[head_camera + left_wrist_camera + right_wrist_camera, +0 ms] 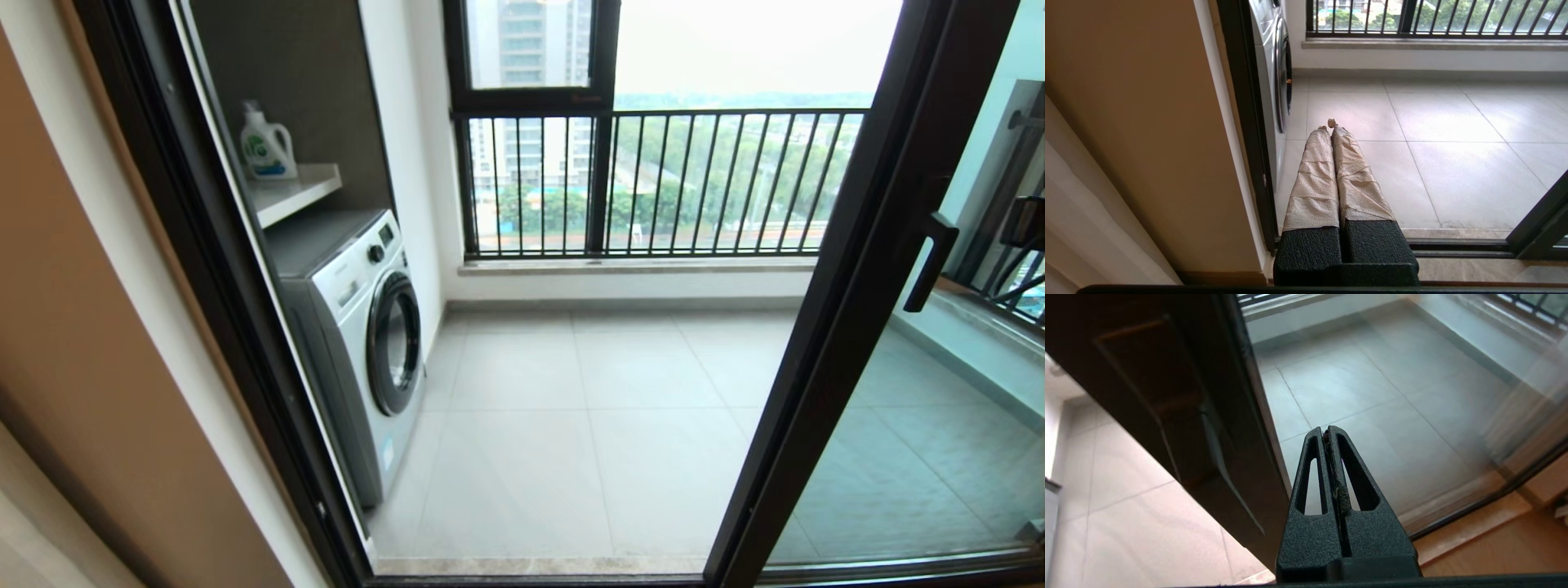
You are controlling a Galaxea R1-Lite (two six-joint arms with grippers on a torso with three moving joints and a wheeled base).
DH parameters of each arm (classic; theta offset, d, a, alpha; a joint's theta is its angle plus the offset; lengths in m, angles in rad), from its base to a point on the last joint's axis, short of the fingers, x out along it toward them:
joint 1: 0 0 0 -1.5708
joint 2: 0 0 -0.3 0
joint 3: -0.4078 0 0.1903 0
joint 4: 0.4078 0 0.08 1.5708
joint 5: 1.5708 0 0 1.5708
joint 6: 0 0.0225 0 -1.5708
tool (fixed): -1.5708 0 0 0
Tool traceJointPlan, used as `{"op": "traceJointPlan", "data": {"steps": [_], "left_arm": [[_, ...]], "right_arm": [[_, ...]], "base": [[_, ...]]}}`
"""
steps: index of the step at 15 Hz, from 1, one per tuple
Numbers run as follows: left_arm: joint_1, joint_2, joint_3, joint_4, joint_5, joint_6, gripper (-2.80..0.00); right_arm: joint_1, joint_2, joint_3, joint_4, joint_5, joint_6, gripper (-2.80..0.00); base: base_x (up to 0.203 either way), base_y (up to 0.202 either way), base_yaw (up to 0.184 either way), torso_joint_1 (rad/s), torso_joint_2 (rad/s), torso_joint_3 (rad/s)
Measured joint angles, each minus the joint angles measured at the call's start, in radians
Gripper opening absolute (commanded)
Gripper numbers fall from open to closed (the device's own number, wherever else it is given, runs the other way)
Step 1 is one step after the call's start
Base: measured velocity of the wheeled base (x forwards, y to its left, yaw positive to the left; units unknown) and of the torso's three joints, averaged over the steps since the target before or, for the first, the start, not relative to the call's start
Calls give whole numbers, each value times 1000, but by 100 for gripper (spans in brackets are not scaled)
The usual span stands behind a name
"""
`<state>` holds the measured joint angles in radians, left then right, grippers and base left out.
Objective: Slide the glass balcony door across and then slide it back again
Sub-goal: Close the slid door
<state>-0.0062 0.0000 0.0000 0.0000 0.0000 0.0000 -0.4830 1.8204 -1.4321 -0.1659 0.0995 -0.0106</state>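
The glass balcony door [849, 310] stands on the right of the doorway, its dark stile slanting from top right to bottom middle, and the opening to its left is wide. Its short black bar handle [931, 261] sits on the stile's right side. Neither gripper shows in the head view. My right gripper [1327, 433] is shut on nothing; it hangs close in front of the glass [1392, 388], just beside the dark stile [1167, 396], without touching it. My left gripper [1329, 127], with tape-wrapped fingers [1314, 175], is shut and empty, low by the left jamb [1249, 134].
A white washing machine [367, 327] stands just past the left jamb, with a detergent bottle [265, 147] on a shelf above it. A black barred railing [694, 180] closes off the far side of the balcony. The door track [1453, 247] runs along the threshold.
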Motion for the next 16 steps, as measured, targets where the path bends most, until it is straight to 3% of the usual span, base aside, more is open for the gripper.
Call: {"op": "traceJointPlan", "data": {"steps": [4,9,16], "left_arm": [[0,0,0,0,0,0,-280],[0,0,0,0,0,0,-280],[0,0,0,0,0,0,-280]], "right_arm": [[0,2,8,-4,59,-22,-280],[1,20,6,-3,62,-20,-280],[65,15,72,-39,56,-20,-280]], "base": [[0,0,0,0,0,0],[0,0,0,0,0,0],[0,0,0,0,0,0]]}}
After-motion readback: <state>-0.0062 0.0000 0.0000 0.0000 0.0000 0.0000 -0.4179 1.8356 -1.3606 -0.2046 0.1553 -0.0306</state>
